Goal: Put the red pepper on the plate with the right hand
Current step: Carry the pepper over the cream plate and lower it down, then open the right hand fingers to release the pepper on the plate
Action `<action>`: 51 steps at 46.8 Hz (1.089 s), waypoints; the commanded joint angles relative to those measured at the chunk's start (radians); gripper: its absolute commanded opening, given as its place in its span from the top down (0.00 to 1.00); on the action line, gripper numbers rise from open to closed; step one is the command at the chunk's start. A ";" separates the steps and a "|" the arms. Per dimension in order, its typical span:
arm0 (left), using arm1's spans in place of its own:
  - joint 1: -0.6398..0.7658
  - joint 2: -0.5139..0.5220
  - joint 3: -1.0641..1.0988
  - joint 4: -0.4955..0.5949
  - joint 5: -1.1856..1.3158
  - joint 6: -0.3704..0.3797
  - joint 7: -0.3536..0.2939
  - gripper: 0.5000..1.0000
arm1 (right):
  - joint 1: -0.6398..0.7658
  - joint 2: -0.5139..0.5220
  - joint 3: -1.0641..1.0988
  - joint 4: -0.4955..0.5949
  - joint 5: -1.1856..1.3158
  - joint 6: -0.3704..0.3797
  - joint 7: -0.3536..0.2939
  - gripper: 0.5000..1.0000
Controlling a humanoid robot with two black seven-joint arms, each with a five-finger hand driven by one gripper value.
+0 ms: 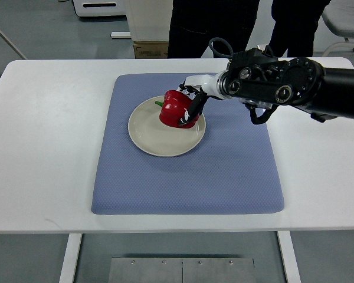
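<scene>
The right hand [192, 103] reaches in from the right edge on a black arm, its fingers [196, 109] wrapped around the red pepper [176, 109]; the pepper sits over the upper right part of the cream plate [156, 138], whether resting on it or just above I cannot tell; the plate lies on a blue mat [224, 171] on the white table [41, 130]; a person's dark legs [206, 26] stand beyond the far edge of the table

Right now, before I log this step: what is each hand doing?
Right hand: closed on the red pepper, over the plate.
Left hand: not in view.
</scene>
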State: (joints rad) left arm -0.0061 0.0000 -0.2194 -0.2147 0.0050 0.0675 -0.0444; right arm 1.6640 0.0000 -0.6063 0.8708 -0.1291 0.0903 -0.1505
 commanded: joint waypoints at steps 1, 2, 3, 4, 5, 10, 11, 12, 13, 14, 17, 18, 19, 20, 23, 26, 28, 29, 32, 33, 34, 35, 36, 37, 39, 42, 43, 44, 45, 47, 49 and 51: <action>0.000 0.000 0.000 0.000 0.000 0.000 0.000 0.00 | -0.003 0.000 0.000 0.000 0.019 -0.001 0.000 1.00; 0.000 0.000 0.000 0.000 0.000 0.000 0.000 0.00 | -0.004 0.000 0.000 0.000 0.022 -0.001 0.000 1.00; 0.000 0.000 0.000 0.000 0.001 0.000 0.000 0.00 | -0.004 0.000 0.003 0.000 0.023 -0.001 0.000 1.00; 0.000 0.000 0.000 0.000 0.000 0.000 0.000 0.00 | -0.004 0.000 0.007 0.000 0.025 -0.001 0.002 1.00; 0.000 0.000 0.000 0.000 0.001 0.000 0.000 0.00 | -0.004 0.000 0.010 0.000 0.025 -0.003 0.002 1.00; 0.000 0.000 0.000 0.000 0.000 0.000 0.000 0.00 | -0.009 0.000 0.017 0.002 0.026 -0.021 0.005 1.00; 0.000 0.000 0.000 0.000 0.001 0.000 0.000 0.00 | -0.012 0.000 0.017 0.002 0.026 -0.026 0.005 1.00; 0.000 0.000 0.000 0.000 0.001 0.000 0.000 0.00 | -0.013 0.000 0.017 0.002 0.026 -0.029 0.005 1.00; 0.000 0.000 0.000 0.000 0.000 0.000 0.000 0.00 | -0.016 0.000 0.017 0.002 0.026 -0.034 0.005 1.00; 0.000 0.000 0.000 0.000 0.001 0.000 0.000 0.00 | -0.018 0.000 0.017 0.002 0.026 -0.035 0.005 0.98; 0.000 0.000 0.000 0.000 0.001 0.000 0.000 0.00 | -0.023 0.000 0.017 0.002 0.026 -0.040 0.006 0.75; 0.000 0.000 0.000 0.000 0.000 0.000 0.000 0.00 | -0.024 0.000 0.019 0.002 0.026 -0.040 0.006 0.70; 0.000 0.000 0.000 0.000 0.001 0.000 0.000 0.00 | -0.024 0.000 0.017 0.002 0.026 -0.041 0.006 0.66; 0.000 0.000 0.000 0.000 0.001 0.000 0.000 0.00 | -0.026 0.000 0.017 0.002 0.026 -0.044 0.006 0.63; 0.000 0.000 0.000 0.000 0.000 0.000 0.000 0.00 | -0.030 0.000 0.017 0.002 0.026 -0.046 0.008 0.50; 0.000 0.000 0.000 0.000 0.000 0.000 0.000 0.00 | -0.033 0.000 0.017 0.002 0.026 -0.046 0.008 0.40; 0.000 0.000 0.000 0.000 0.000 0.000 0.000 0.00 | -0.035 0.000 0.017 0.002 0.026 -0.046 0.008 0.37; 0.000 0.000 0.000 0.000 0.000 0.000 0.000 0.00 | -0.036 0.000 0.017 0.002 0.026 -0.046 0.008 0.36; 0.000 0.000 0.000 0.000 0.000 0.000 0.000 0.00 | -0.036 0.000 0.017 0.002 0.026 -0.046 0.008 0.32; 0.000 0.000 0.000 0.000 0.000 0.000 0.000 0.00 | -0.036 0.000 0.017 0.004 0.026 -0.046 0.008 0.29; 0.000 0.000 0.000 0.000 0.001 0.000 0.000 0.00 | -0.036 0.000 0.017 0.004 0.026 -0.046 0.008 0.26; 0.000 0.000 0.000 0.000 0.000 0.000 0.000 0.00 | -0.036 0.000 0.017 0.005 0.026 -0.046 0.008 0.22; 0.000 0.000 0.000 0.000 0.001 0.000 0.000 0.00 | -0.036 0.000 0.017 0.005 0.026 -0.046 0.008 0.18; 0.000 0.000 0.000 0.000 0.000 0.000 0.000 0.00 | -0.036 0.000 0.017 0.005 0.026 -0.046 0.008 0.15; 0.000 0.000 0.000 0.000 0.000 0.000 0.000 0.00 | -0.036 0.000 0.017 0.005 0.026 -0.046 0.008 0.11; 0.000 0.000 0.000 0.000 0.000 0.000 0.000 0.00 | -0.035 0.000 0.017 0.005 0.026 -0.046 0.008 0.03; 0.000 0.000 0.000 0.000 0.000 0.000 0.000 0.00 | -0.035 0.000 0.017 0.005 0.026 -0.046 0.008 0.03; 0.000 0.000 0.000 0.000 0.000 0.000 0.000 0.00 | -0.033 0.000 0.017 0.005 0.026 -0.044 0.008 0.02; 0.000 0.000 0.000 0.000 0.000 0.000 0.000 0.00 | -0.033 0.000 0.017 0.005 0.026 -0.043 0.008 0.01; 0.000 0.000 0.000 0.000 0.000 0.000 0.000 0.00 | -0.029 0.000 0.017 0.005 0.026 -0.038 0.008 0.00; 0.000 0.000 0.000 0.000 0.000 0.000 0.000 0.00 | -0.026 0.000 0.017 0.005 0.026 -0.035 0.006 0.00; 0.000 0.000 0.000 0.000 0.000 0.000 0.000 0.00 | -0.023 0.000 0.017 0.004 0.026 -0.031 0.006 0.00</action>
State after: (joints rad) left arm -0.0061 0.0000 -0.2194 -0.2147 0.0048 0.0675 -0.0445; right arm 1.6372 0.0000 -0.5891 0.8759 -0.1027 0.0531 -0.1427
